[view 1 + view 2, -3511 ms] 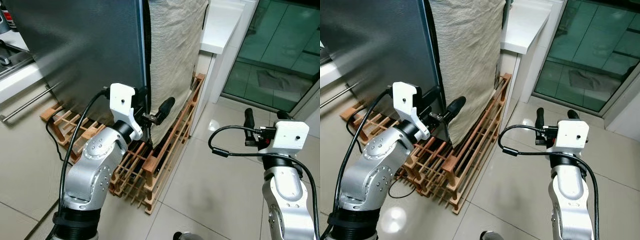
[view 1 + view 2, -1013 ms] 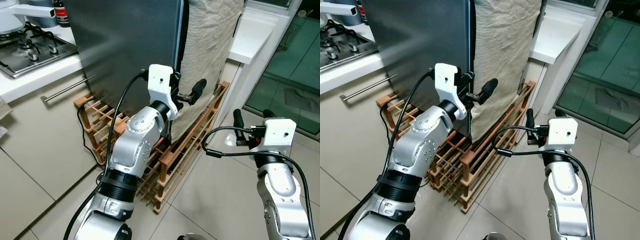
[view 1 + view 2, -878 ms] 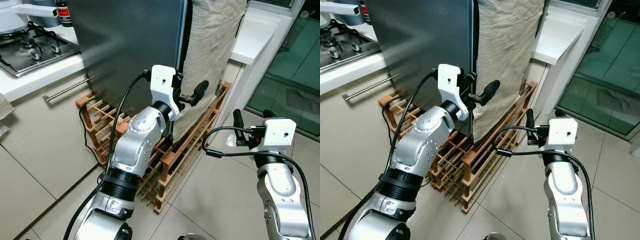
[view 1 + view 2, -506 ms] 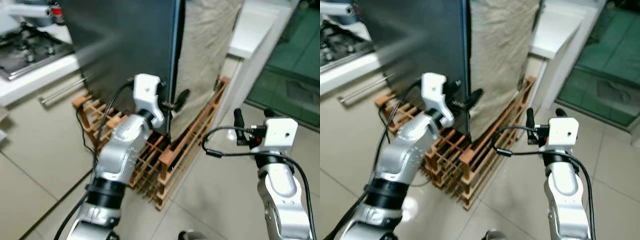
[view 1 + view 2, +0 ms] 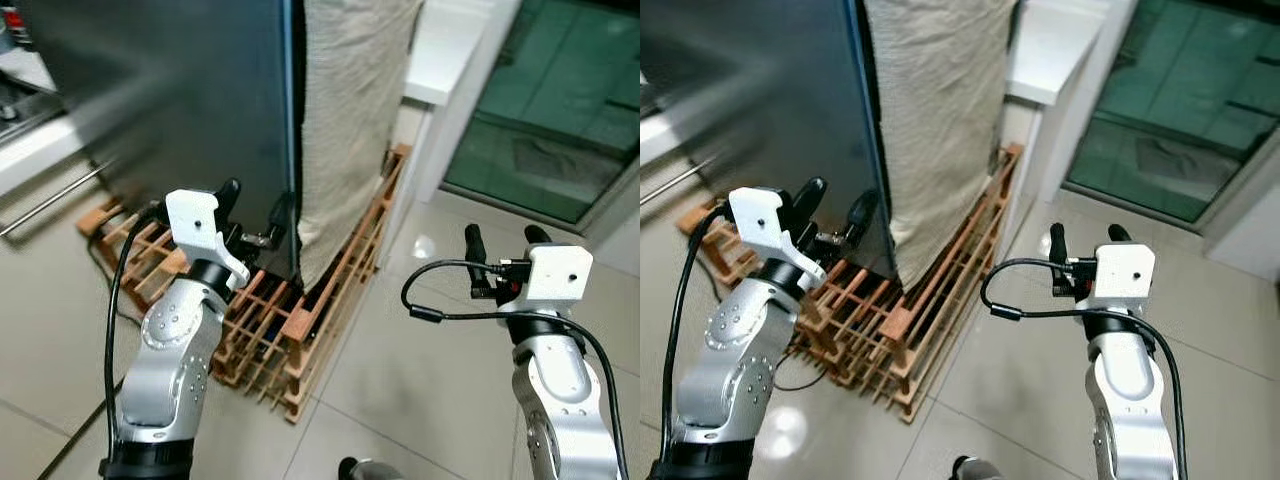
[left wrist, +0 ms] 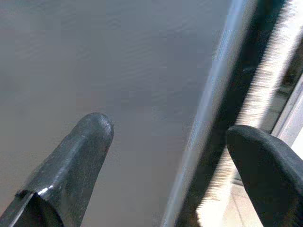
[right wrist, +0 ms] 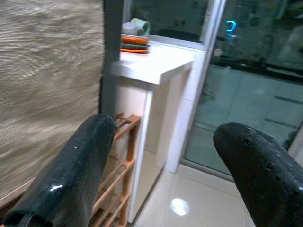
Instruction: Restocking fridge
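- Pale glossy floor tiles (image 5: 420, 350) with thin grout lines catch a small spot of reflected light.
- A wooden slatted rack (image 5: 320, 300) lies on the floor, under a hanging beige cloth (image 5: 345, 110).
- A white counter (image 5: 450, 50) stands beside the cloth; in the right wrist view, stacked dishes (image 7: 135, 40) sit on it.
- Green-tinted glass doors (image 5: 560, 110) line the far side.
- A cabinet with a metal bar handle (image 5: 50, 205) stands at left.

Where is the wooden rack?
The wooden rack lies on the tiled floor under the dark fridge, ahead and left of the robot, just below the left gripper.
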